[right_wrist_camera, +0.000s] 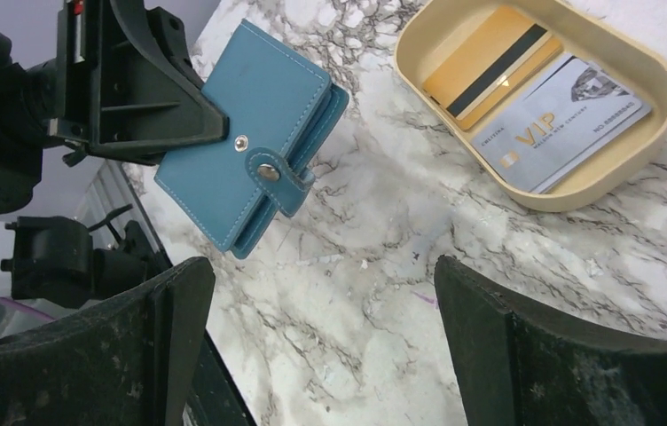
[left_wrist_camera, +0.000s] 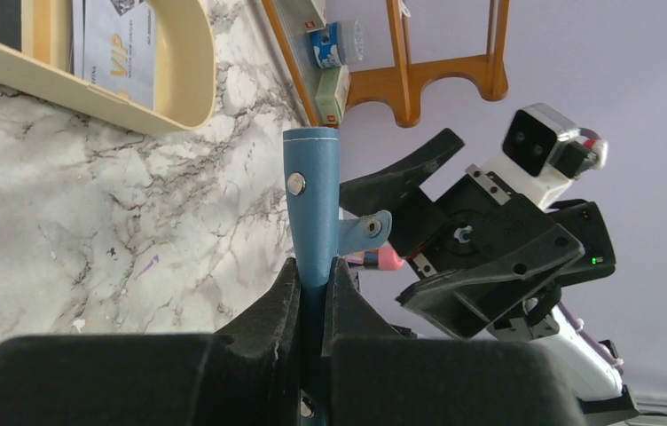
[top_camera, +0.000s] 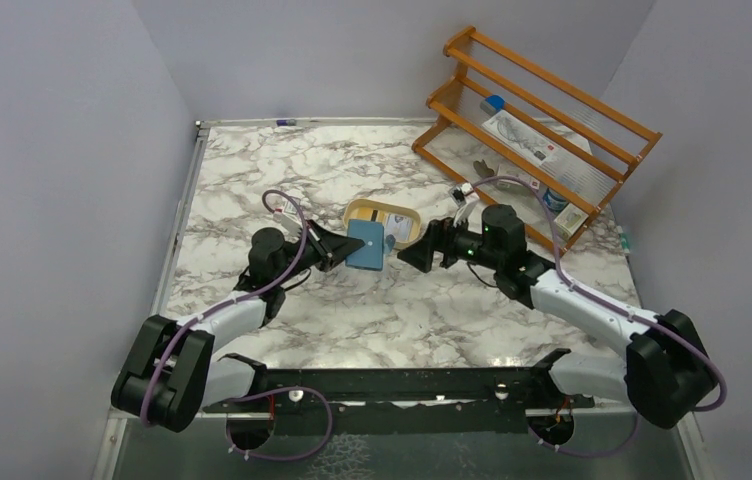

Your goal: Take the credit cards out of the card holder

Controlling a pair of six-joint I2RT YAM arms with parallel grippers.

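The teal card holder [top_camera: 364, 245] hangs above the marble, folded together, with my left gripper [top_camera: 337, 248] shut on one edge of it. Edge-on in the left wrist view, the card holder [left_wrist_camera: 312, 204] rises out of the left gripper [left_wrist_camera: 315, 275], its snap tab [left_wrist_camera: 365, 231] sticking out loose. My right gripper [top_camera: 414, 255] faces it from the right, apart from it. Seen from the right wrist, the card holder [right_wrist_camera: 241, 151] lies beyond the right gripper [right_wrist_camera: 321, 266], which is wide open and empty. Two credit cards lie in the tan dish: a yellow-orange striped one [right_wrist_camera: 490, 67] and a pale VIP one [right_wrist_camera: 561, 124].
The tan oval dish [top_camera: 357, 212] sits on the marble table just behind the card holder. A wooden rack [top_camera: 542, 110] holding small items leans at the back right. Grey walls close in the table on three sides.
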